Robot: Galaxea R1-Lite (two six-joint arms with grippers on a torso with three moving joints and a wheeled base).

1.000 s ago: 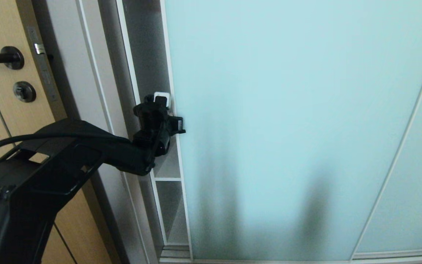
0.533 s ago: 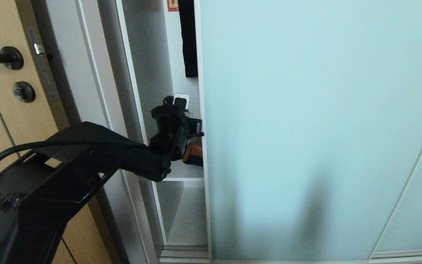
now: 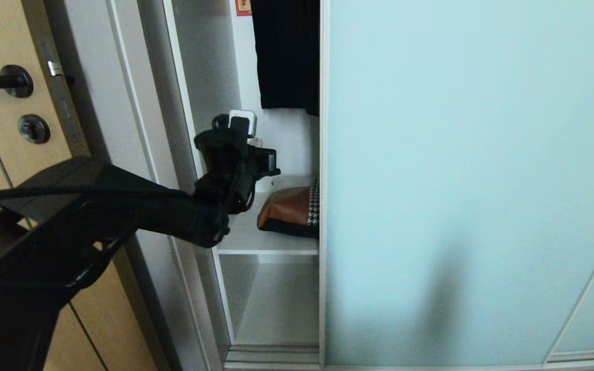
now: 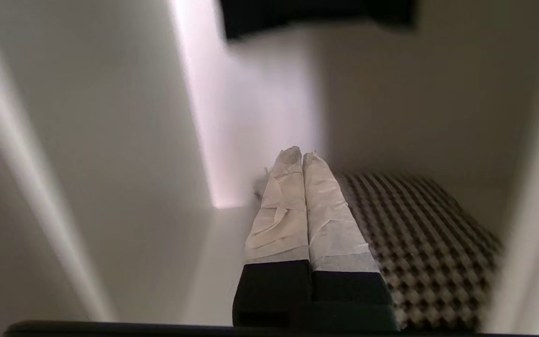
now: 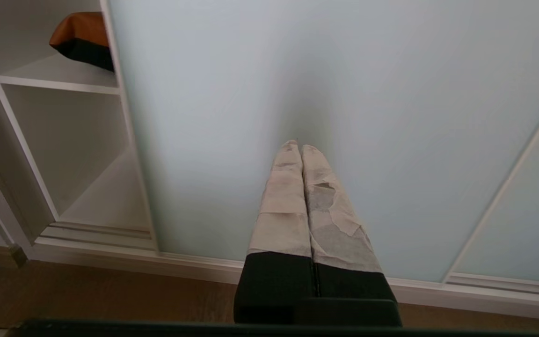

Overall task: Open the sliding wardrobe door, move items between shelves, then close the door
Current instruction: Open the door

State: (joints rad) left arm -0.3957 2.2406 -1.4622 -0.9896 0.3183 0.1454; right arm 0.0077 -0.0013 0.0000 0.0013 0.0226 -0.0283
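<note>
A: Head view?
B: The frosted blue-green glass sliding door (image 3: 472, 180) stands part open; the tan-and-houndstooth cushion bag (image 3: 289, 211) lies on the upper white shelf (image 3: 256, 242), unmoved.
A: Left wrist?
B: Left gripper (image 4: 301, 157) pressed together, empty, inside the wardrobe.
A: Right wrist?
B: Right gripper (image 5: 300, 149) likewise, facing the glass. No readable writing.

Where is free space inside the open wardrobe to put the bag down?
The lower shelf, between the white side wall and the sliding door, is bare. The upper shelf is tighter: the bag lies there, the left gripper beside it.
</note>
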